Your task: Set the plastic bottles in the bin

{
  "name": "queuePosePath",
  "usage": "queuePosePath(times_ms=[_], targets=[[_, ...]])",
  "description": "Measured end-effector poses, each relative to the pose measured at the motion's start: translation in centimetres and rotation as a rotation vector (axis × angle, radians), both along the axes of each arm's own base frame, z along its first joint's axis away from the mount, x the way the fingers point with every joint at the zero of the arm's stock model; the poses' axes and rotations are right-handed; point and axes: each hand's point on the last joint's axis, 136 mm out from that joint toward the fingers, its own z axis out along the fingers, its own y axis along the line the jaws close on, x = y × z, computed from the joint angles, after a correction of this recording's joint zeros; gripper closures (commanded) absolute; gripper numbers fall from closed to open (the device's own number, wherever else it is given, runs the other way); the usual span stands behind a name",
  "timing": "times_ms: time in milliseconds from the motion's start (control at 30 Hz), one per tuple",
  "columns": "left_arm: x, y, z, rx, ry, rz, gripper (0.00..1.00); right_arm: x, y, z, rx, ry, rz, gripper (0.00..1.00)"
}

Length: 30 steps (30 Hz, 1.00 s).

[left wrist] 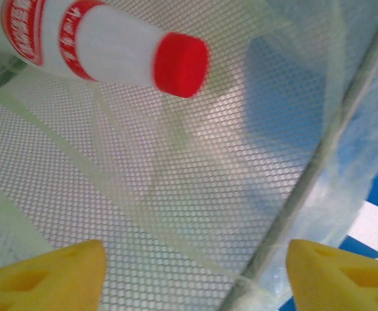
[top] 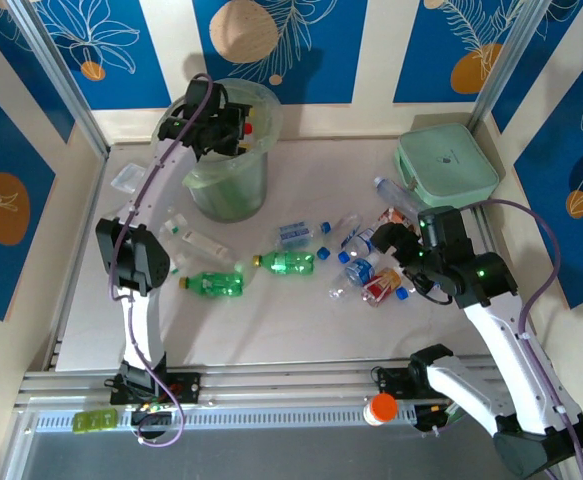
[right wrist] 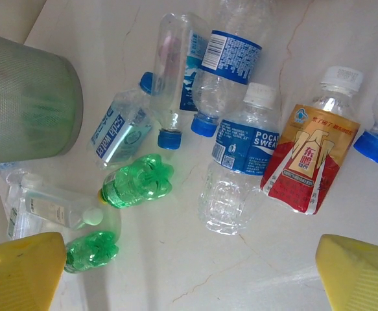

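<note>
Light is bright and even, from above; shadows on the surface [top: 301, 330] are soft. The left wrist view is hazy, its red-capped bottle [left wrist: 104, 45] blurred (very near the lens). The right wrist view is sharp, but its yellow pincer fingers [right wrist: 20, 272] are out of focus.

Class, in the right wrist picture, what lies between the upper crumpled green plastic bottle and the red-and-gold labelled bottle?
In the right wrist view, a clear white-capped plastic bottle with a blue label lies between them.
</note>
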Motion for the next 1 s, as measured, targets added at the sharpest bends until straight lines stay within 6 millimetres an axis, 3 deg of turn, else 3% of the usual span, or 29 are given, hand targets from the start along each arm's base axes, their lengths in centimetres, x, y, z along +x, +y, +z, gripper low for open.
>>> queuePosePath(times_ms=[233, 400, 533, 600, 700, 833, 933, 1000], targets=[[0.1, 0.0, 0.3, -0.003, -0.013, -0.003, 0.25, -0.1, 0.3, 0.0, -0.002, 0.001, 0.014, 0.01], [0.0, 0.0, 1.2, 0.012, -0.044, -0.019, 0.46, -0.1, 0.3, 0.2, -0.013, -0.011, 0.026, 0.01], [-0.8, 0.6, 4.0, 0.04, -0.118, -0.032, 0.59, -0.1, 0.3, 1.3, -0.021, -0.051, 0.047, 0.01], [-1.6, 0.9, 6.2, 0.054, -0.174, -0.048, 0.59, -0.1, 0.2, 1.9, -0.026, -0.075, 0.057, 0.01], [-3.0, 1.1, 9.9, 0.083, -0.292, -0.097, 0.45, -0.3, -0.1, 2.7, -0.043, -0.114, 0.072, 0.01], [-5.8, 1.4, 14.4, 0.155, -0.454, -0.179, 0.17, -0.7, -0.2, 3.5, -0.068, -0.163, 0.111, 0.01], [-9.1, 2.1, 16.2, 0.229, -0.538, -0.235, 0.03, -1.2, -0.7, 4.0, -0.084, -0.201, 0.114, 0.01], [-11.2, 2.9, 16.8, 0.278, -0.568, -0.257, 0.01, -1.4, -1.2, 4.0, -0.098, -0.22, 0.104, 0.01]])
